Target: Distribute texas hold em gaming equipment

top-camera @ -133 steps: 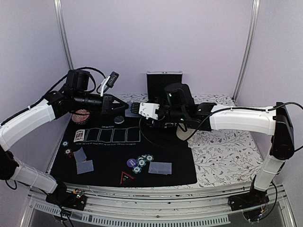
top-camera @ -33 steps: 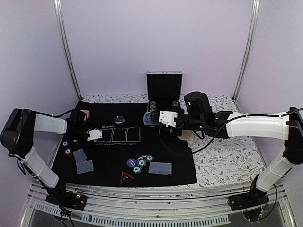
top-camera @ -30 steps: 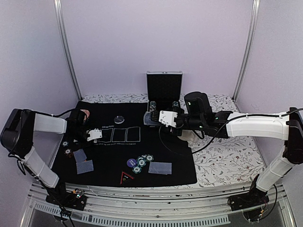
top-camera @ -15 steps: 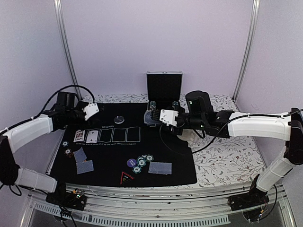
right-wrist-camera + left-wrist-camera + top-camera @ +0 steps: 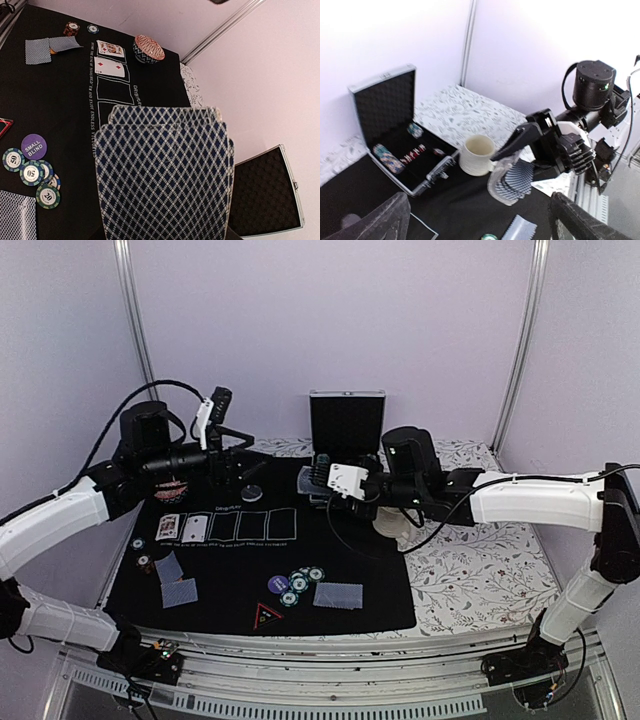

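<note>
My right gripper (image 5: 330, 480) is shut on a fanned deck of blue-grey-backed playing cards (image 5: 165, 175), held in the air above the black mat (image 5: 230, 610) just in front of the open case; the deck (image 5: 516, 181) also shows in the left wrist view. My left gripper (image 5: 226, 422) hangs open and empty above the mat's far left, its fingers (image 5: 380, 222) wide apart. Two face-up cards (image 5: 168, 528) (image 5: 196, 529) lie in the first two printed boxes. Face-down cards (image 5: 338, 595) (image 5: 176, 580), green-and-white chips (image 5: 300, 583) and a purple button (image 5: 278, 584) lie near the front.
An open aluminium case (image 5: 347, 425) with chips stands at the back. A cream mug (image 5: 477, 155) sits just right of the mat behind the right arm. A round patterned dish (image 5: 149, 48), a grey disc (image 5: 253, 492), a red triangle marker (image 5: 266, 616) and small chips (image 5: 140, 552) are on the mat.
My left gripper has opened, leaving a second face-up card on the mat, and has risen up and toward the middle. The right arm with the deck has shifted slightly left.
</note>
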`<state>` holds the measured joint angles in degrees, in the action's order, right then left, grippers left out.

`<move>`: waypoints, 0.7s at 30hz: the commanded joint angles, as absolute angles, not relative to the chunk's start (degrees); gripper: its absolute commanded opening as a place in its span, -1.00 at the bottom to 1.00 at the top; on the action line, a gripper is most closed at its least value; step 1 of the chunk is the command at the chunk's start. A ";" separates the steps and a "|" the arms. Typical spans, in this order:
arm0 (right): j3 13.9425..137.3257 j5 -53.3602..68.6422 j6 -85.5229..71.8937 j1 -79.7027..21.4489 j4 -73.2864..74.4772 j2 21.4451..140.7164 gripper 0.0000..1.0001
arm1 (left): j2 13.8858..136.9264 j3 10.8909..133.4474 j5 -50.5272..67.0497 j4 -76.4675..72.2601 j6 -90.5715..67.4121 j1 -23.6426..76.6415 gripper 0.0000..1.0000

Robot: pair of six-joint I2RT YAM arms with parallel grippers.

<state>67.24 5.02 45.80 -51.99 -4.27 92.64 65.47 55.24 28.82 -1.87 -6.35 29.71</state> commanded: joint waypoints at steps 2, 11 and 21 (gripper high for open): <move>70.25 3.89 43.86 -52.76 -4.36 94.87 -0.17 | 70.09 56.61 24.24 0.74 -14.21 36.53 0.96; 72.16 3.45 42.72 -53.77 -3.10 96.85 -0.17 | 76.97 57.93 19.22 -0.12 -12.35 38.92 0.91; 73.18 3.43 42.80 -54.30 -2.51 98.14 -0.17 | 83.95 62.29 20.91 0.83 -15.22 39.19 0.78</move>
<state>70.91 3.66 43.46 -53.67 -2.72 97.32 81.89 59.48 19.62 0.47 -13.50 38.48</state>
